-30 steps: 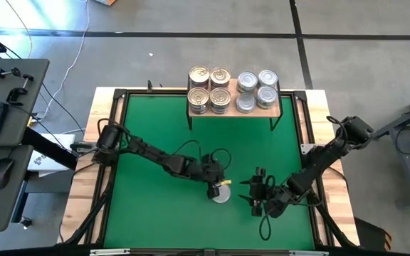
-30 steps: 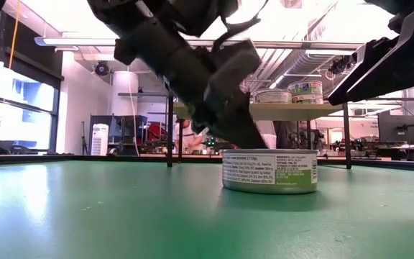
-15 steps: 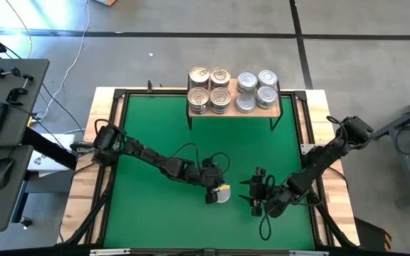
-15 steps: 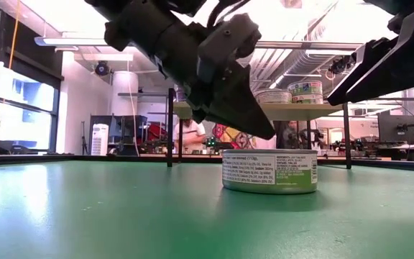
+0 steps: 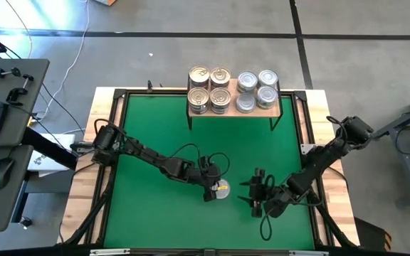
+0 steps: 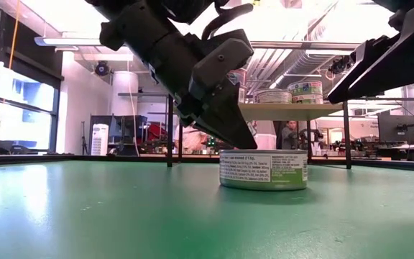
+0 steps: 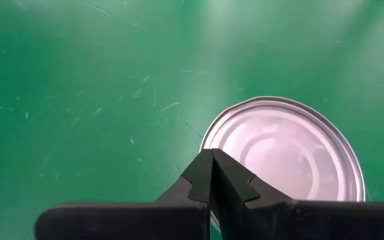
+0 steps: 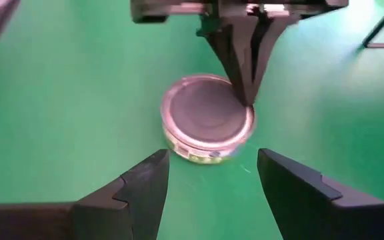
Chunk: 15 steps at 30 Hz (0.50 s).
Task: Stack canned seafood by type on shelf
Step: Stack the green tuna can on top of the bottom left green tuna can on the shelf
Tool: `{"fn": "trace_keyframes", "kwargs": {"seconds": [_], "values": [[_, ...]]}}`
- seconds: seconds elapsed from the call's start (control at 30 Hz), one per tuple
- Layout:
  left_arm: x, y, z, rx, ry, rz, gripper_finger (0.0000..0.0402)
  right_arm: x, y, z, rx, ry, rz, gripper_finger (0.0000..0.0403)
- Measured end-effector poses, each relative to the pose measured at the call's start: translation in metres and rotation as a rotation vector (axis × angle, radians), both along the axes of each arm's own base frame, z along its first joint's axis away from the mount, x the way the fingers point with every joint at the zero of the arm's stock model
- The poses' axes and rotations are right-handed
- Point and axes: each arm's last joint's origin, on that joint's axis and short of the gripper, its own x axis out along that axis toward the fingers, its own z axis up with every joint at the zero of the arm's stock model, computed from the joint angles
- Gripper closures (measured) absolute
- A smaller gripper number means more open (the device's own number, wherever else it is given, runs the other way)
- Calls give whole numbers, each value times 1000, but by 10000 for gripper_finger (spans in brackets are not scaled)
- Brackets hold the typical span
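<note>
On the green mat (image 5: 155,128) of the table, one flat round silver-lidded tin with a green paper label (image 6: 263,170) is left loose, well apart from the small light wood shelf on thin black legs (image 5: 233,112) at the far edge, where stacked gold-lidded tins (image 5: 209,89) sit beside stacked silver-lidded tins (image 5: 256,90). The left end effector (image 7: 211,175), its fingers pressed together and holding nothing, rests its tip at the tin's rim, apparently nudging it rather than gripping. The right end effector (image 8: 209,177) hovers just beside the tin with its fingers spread, empty and aimed at it.

The step in hand looks like setting up this last tin for pickup; next the spread fingers would need to straddle it, close, and carry it to the silver stack.

Only the low view and the right wrist view show the label and the tin standing flat on the mat; only the left wrist view shows the closed fingertips overlapping the lid's edge.
</note>
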Motion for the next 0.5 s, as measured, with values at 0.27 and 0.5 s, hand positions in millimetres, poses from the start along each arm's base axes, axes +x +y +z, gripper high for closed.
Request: {"fn": "trace_keyframes", "kwargs": {"seconds": [0.27,0.5], "values": [[2,3,-6,20,12,-3,402,15,17,-16,-142,-34,241,179],[3,8,-12,23,38,7,402,31,22,-25,-271,-23,261,179]]}}
